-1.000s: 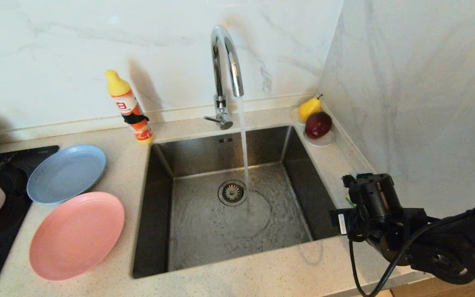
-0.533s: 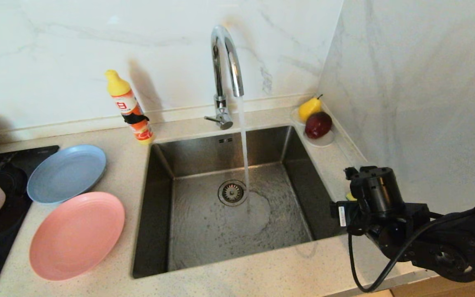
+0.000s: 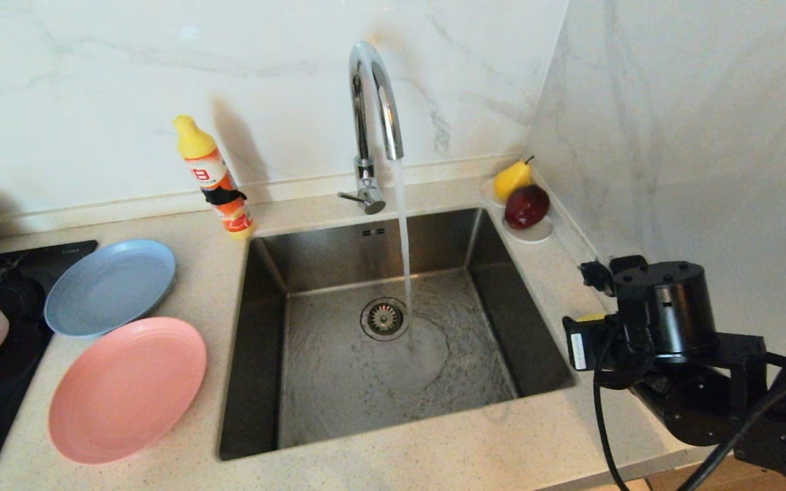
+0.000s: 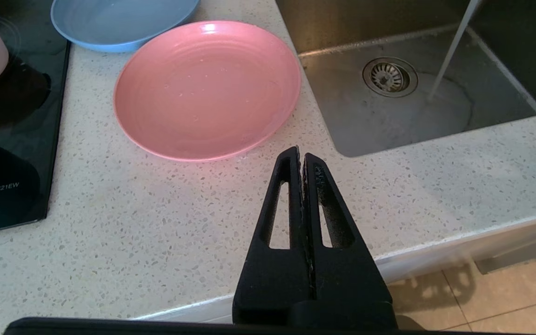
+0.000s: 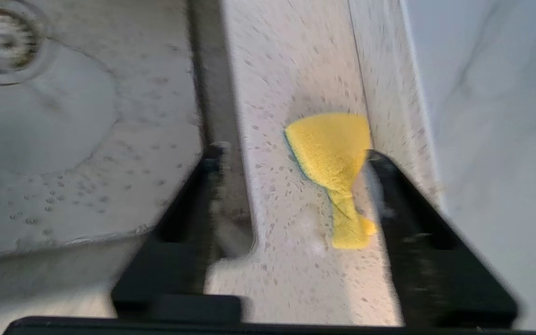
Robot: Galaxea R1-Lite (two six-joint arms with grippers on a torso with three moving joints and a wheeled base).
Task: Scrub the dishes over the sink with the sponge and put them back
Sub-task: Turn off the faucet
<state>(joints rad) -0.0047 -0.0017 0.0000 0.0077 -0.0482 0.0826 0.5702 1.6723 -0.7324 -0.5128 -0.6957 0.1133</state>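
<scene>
My right gripper (image 5: 291,156) hangs over the bench's right edge strip beside the sink (image 3: 256,341), jaws apart well above the sponge (image 5: 331,153); the head view hides this. My left gripper (image 4: 301,156), jaws together, hangs by the pink plate (image 4: 207,88).

Black right arm (image 3: 700,368) (round screwed cap, looping cable, white label).

The right tool (image 5: 291,156) hangs over the speckled bench (image 5: 286,74) with its fingers spread wide. The yellow sponge (image 5: 335,163) (a green edge shows underneath) lies on the bench below them, touching neither. Beyond one finger lies the wet sink (image 5: 77,139).
</scene>
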